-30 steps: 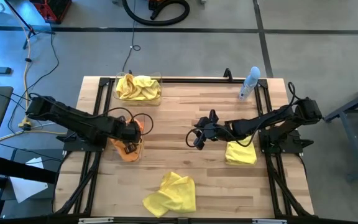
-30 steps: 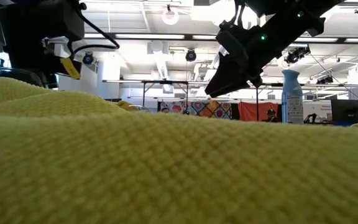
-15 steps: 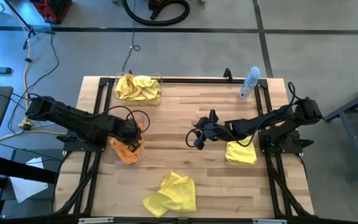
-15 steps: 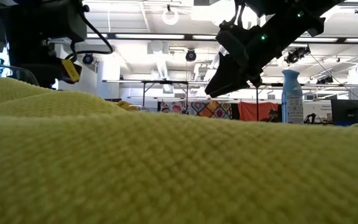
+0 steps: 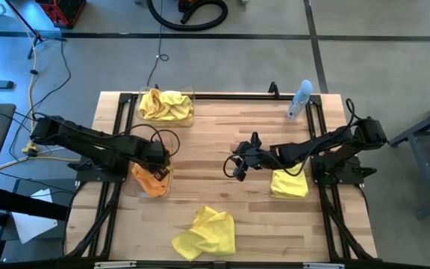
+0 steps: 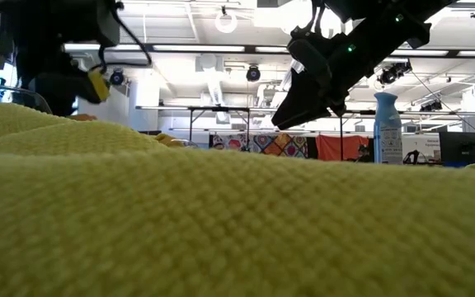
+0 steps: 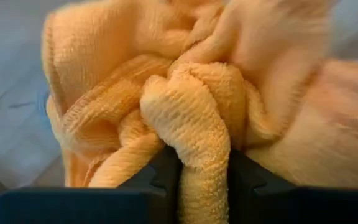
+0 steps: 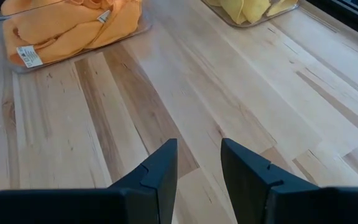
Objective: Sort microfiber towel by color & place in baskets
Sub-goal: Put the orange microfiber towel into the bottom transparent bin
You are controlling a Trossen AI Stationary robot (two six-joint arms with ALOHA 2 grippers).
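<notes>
From above, the left gripper (image 5: 157, 155) hangs over the orange-towel basket (image 5: 128, 186) by the tabletop's left edge. It sat a bit nearer the front edge a second ago. Two loose yellow towels (image 5: 204, 232) wait near the front and right edges.

Low view is mostly yellow cloth.

Left wrist: fingers (image 7: 166, 171) pinch a fold of orange towel (image 7: 188, 118); it could snag and lift back out.

Right wrist: right gripper (image 8: 199, 165) parted, empty, mid-table.

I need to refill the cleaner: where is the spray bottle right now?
In the high view the spray bottle stands at the table's far right corner, beyond the right gripper and well right of the basket of yellow towels.
</notes>
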